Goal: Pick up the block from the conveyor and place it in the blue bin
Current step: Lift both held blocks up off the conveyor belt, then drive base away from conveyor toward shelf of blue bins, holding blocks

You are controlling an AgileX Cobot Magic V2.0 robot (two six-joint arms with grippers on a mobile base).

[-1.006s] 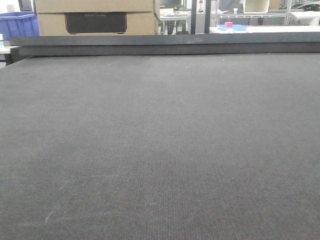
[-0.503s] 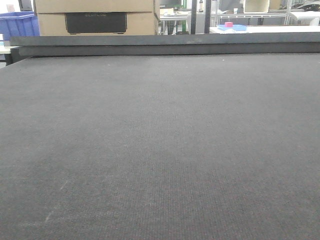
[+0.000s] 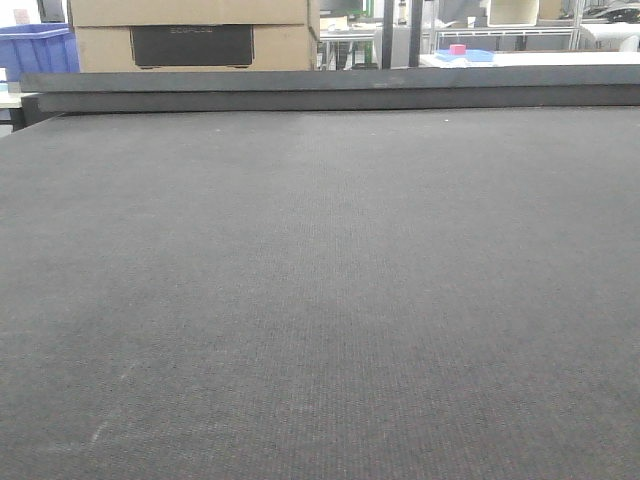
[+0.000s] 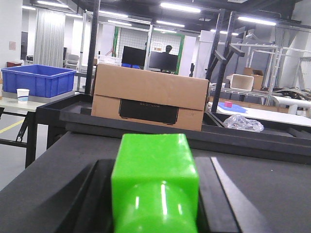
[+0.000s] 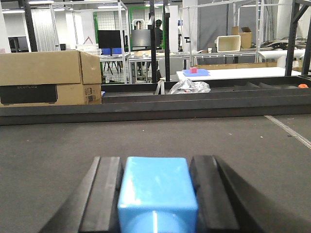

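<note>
A green block [image 4: 154,174] fills the gap between the black fingers [image 4: 90,196] of my left gripper [image 4: 155,165], which is shut on it low over the conveyor [image 4: 272,184]. In the right wrist view a blue block [image 5: 156,187] is squeezed the same way by my right gripper [image 5: 155,162], over the dark belt [image 5: 58,141]. The blue bin [image 4: 39,80] stands on a side table left of the belt and shows in the front view as well [image 3: 35,50]. The front view holds only the bare conveyor [image 3: 320,280]; neither gripper appears there.
A black raised rail [image 3: 330,90] runs along the belt's far edge. A cardboard box [image 4: 150,94] sits behind it. A paper cup [image 4: 23,95] stands by the bin. Crumpled plastic [image 5: 188,86] lies beyond the rail; a white table carries a pink piece [image 5: 193,70].
</note>
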